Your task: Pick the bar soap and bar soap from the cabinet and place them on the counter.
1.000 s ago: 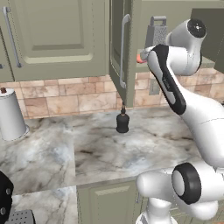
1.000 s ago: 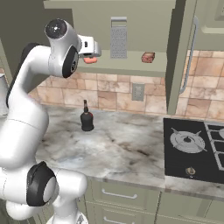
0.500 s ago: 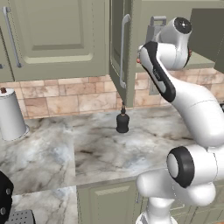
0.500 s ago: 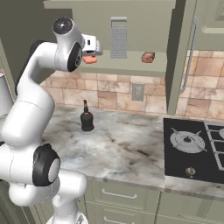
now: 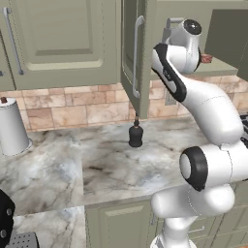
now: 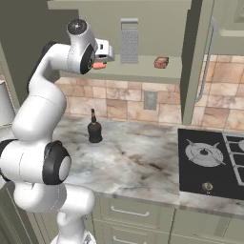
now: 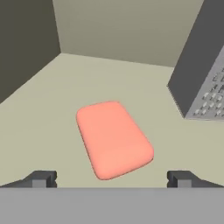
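The salmon-orange bar soap (image 7: 114,139) lies flat on the cabinet's pale inner shelf (image 7: 52,100), just ahead of my gripper (image 7: 111,179). The gripper is open, one fingertip to each side of the bar's near end, and nothing is held. From the right base view my hand is at the shelf's left end, with the salmon soap (image 6: 99,65) peeking out beneath it. The dark red-brown bar soap (image 6: 161,62) (image 5: 207,58) sits farther right on the same cabinet shelf (image 6: 143,72). The marble counter (image 6: 138,159) (image 5: 97,169) lies below.
A steel grater (image 6: 128,46) (image 7: 205,87) stands upright on the shelf between the two soaps. An open cabinet door (image 5: 133,53) hangs left of my arm, another open door (image 6: 202,57) to the right. A black bottle (image 6: 94,129) stands on the counter, a stove (image 6: 214,162) at right, and a white canister (image 5: 12,128) at far left.
My arm has swung up and forward, bringing the hand closer to the salmon soap on the shelf. The jaws stayed open and neither soap moved.
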Tool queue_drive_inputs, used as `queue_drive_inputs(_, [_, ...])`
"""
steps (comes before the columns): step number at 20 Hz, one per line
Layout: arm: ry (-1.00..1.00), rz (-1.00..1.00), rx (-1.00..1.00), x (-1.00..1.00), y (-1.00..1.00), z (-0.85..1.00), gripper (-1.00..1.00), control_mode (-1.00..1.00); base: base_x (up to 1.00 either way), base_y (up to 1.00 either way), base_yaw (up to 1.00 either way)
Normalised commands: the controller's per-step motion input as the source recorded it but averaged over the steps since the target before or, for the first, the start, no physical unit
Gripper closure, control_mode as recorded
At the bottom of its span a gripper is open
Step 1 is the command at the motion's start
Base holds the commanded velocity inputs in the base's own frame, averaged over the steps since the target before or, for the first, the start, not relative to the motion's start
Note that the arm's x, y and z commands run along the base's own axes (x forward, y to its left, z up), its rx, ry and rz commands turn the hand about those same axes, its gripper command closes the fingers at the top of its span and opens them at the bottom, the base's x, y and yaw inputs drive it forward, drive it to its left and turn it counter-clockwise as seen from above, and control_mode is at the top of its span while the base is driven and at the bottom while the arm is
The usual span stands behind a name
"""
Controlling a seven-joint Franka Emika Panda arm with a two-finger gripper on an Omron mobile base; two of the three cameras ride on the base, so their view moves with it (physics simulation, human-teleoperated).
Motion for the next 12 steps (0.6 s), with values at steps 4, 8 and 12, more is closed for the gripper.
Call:
queue_drive_inputs(4, [0.09, 0.04, 0.0, 0.3, 0.0, -0.32, -1.0, -1.0, 0.0, 0.0, 0.0])
queue_drive_inputs(8, [0.08, 0.04, -0.01, 0.25, 0.0, -0.3, -1.0, -1.0, 0.0, 0.0, 0.0])
queue_drive_inputs(12, [0.07, 0.03, -0.01, 0.24, 0.0, -0.25, -1.0, -1.0, 0.0, 0.0, 0.0])
